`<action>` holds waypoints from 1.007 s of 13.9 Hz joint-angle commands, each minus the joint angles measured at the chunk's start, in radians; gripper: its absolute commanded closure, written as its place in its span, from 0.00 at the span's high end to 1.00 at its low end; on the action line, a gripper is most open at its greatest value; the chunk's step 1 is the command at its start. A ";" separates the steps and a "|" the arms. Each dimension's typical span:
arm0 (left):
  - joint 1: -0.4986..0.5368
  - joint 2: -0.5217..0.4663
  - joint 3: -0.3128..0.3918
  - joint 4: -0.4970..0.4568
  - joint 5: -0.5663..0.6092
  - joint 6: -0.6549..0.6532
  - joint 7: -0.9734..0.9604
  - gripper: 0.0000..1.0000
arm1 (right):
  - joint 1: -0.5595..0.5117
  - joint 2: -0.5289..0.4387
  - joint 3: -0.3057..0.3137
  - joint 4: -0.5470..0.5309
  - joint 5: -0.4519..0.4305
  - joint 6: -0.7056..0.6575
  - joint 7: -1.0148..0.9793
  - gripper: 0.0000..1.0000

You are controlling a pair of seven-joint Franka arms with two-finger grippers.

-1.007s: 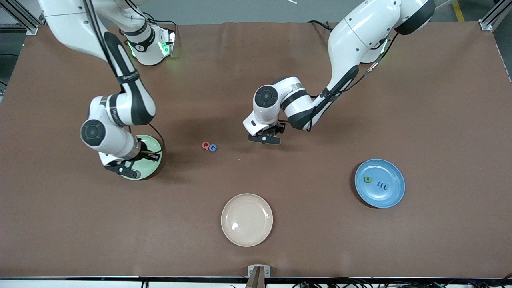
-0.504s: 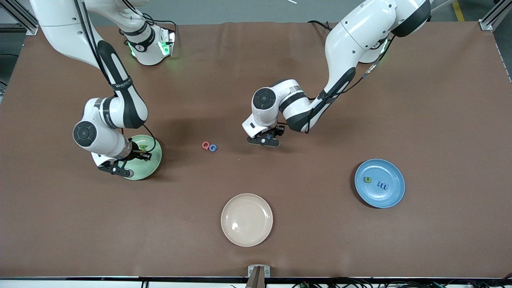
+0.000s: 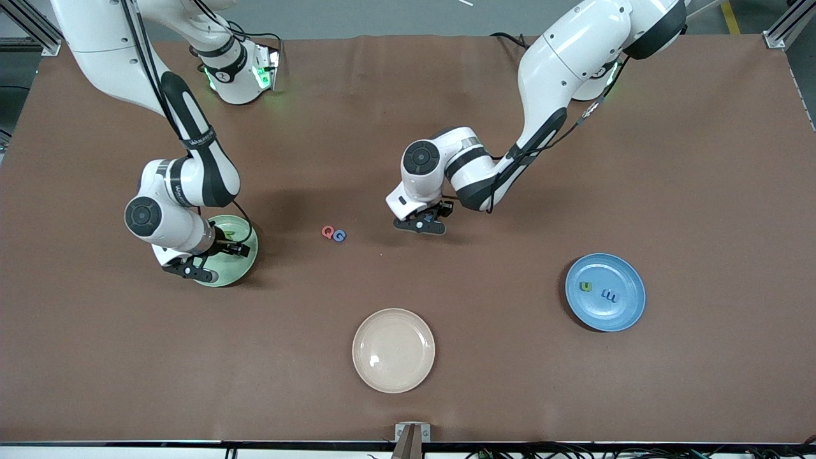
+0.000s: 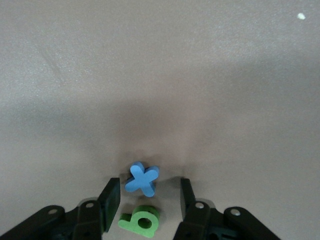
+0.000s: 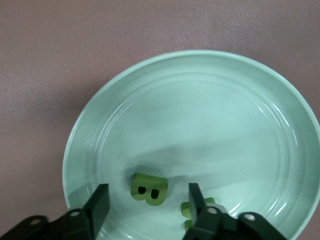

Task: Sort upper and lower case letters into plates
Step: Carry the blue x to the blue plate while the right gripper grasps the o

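Since the earlier frames, the right gripper (image 3: pixel 205 259) has shifted a little over the pale green round plate (image 3: pixel 245 257) and parted its fingers; the left gripper (image 3: pixel 425 220) has sunk slightly toward the brown surface (image 3: pixel 637 159) and narrowed.

In the right wrist view the right gripper (image 5: pixel 145 205) stands wide, holding nothing. The pale green round plate (image 5: pixel 240 130) lies under it and holds a chunky green capital B (image 5: pixel 149 189) between the fingers, touching neither. Another green letter (image 5: pixel 192 212) lies in the plate just beside one finger, mostly hidden.

In the left wrist view the left gripper (image 4: pixel 150 197) is partly open, low over the surface near its middle. A small blue letter x (image 4: pixel 141 179) sits between its fingertips with gaps on both sides. A small green letter (image 4: pixel 140 220) lies just beside the x.

A red capital Q (image 3: pixel 327 232) and a blue capital G (image 3: pixel 340 236) lie touching on the surface, between the two grippers.

The blue round plate (image 3: pixel 628 312), toward the left arm's end, holds a small green letter (image 3: pixel 584 286) and a small blue letter m (image 3: pixel 609 295), slightly apart.

A cream-beige round plate (image 3: pixel 393 350) sits nearest the front camera, with nothing seen in it.
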 commanded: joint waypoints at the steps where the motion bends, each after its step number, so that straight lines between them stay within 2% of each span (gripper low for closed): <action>1: -0.013 0.019 0.026 0.043 0.020 -0.004 0.007 0.55 | 0.004 -0.033 0.010 0.010 -0.005 -0.054 0.003 1.00; 3: -0.014 0.025 0.028 0.051 0.022 -0.004 0.010 0.55 | 0.023 -0.042 0.015 0.067 0.007 -0.146 0.020 1.00; 5: -0.014 0.031 0.028 0.051 0.020 -0.004 0.031 0.54 | 0.076 -0.042 0.020 0.070 0.008 -0.139 0.123 1.00; 9: -0.017 0.033 0.028 0.053 0.017 -0.004 0.022 0.45 | 0.272 -0.003 0.017 0.063 0.005 0.014 0.429 1.00; 12: -0.017 0.030 0.028 0.051 0.016 -0.005 0.019 0.42 | 0.336 0.063 0.017 0.061 0.005 0.117 0.512 1.00; 14: -0.021 0.028 0.028 0.045 0.016 -0.015 0.019 0.34 | 0.343 0.076 0.014 0.060 -0.004 0.130 0.515 1.00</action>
